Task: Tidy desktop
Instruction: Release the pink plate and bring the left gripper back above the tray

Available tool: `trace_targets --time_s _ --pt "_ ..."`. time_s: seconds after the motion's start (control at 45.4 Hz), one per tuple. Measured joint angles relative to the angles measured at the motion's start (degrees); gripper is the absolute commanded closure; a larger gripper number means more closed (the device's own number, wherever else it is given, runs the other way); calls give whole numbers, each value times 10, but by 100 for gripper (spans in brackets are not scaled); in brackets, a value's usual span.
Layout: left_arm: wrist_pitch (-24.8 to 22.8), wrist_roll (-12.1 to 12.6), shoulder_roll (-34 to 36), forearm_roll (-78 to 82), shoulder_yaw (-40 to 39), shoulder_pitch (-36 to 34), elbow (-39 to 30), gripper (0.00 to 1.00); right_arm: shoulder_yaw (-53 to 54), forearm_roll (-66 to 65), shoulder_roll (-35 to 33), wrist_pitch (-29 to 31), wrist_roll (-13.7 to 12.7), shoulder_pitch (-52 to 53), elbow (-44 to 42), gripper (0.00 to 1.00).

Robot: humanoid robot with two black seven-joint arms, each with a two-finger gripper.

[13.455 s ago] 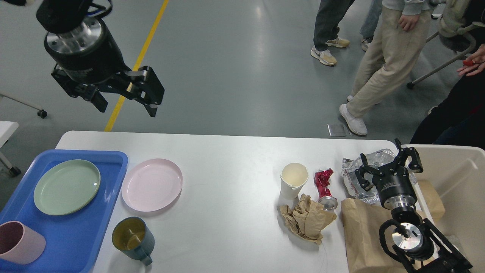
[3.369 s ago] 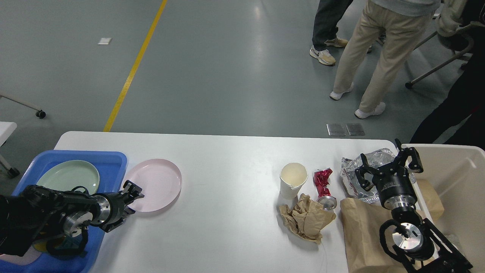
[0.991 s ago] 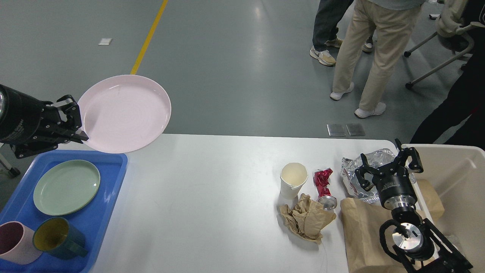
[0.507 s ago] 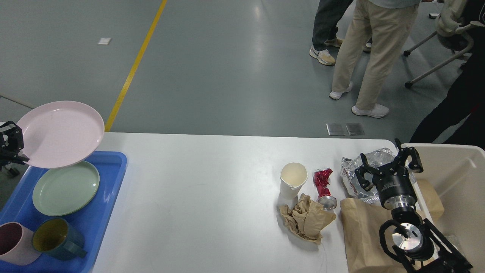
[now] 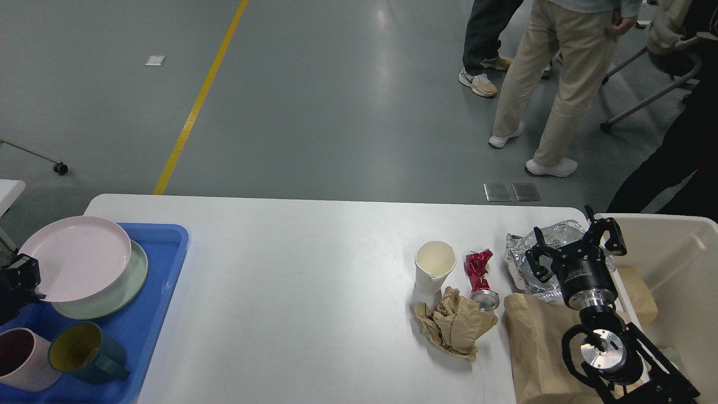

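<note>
**Pink plate nearly stacked; litter waits at the counter's far side**

The counter (image 5: 314,269) spans the view, smooth and glossy, so light things will slide on it. At its left end lies the blue tray (image 5: 162,269). There the pink plate (image 5: 73,265), stiff and light, sits over the green plate (image 5: 132,280), the left gripper (image 5: 25,278) pinching its rim, the sensible hold. At the counter's right end the right gripper (image 5: 572,247) hovers, fingers spread and empty, over crinkly foil (image 5: 519,264), beside the crushed red can (image 5: 479,272), paper cup (image 5: 435,264) and soft crumpled paper (image 5: 454,325).
</note>
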Motion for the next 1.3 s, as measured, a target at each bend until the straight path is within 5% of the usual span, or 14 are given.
trace_targets --time_s 0.198,0.529,0.617,0.639,0.771,1.035,1.299 --pt "60 2 -34 1 -9 18 7 100 0 0 0 0 0 0 0 0" --pt "72 3 -61 3 -9 29 8 96 0 0 0 0 0 0 0 0" --pt "73 3 -66 3 -9 37 6 81 0 0 0 0 0 0 0 0" --pt "73 3 -66 3 -9 38 5 67 0 0 0 0 0 0 0 0" --pt "80 0 -66 3 -10 38 4 37 0 0 0 0 0 0 0 0" --pt "86 0 -52 4 -10 27 4 21 0 0 0 0 0 0 0 0" --pt "61 2 10 12 -10 -55 -2 4 0 0 0 0 0 0 0 0"
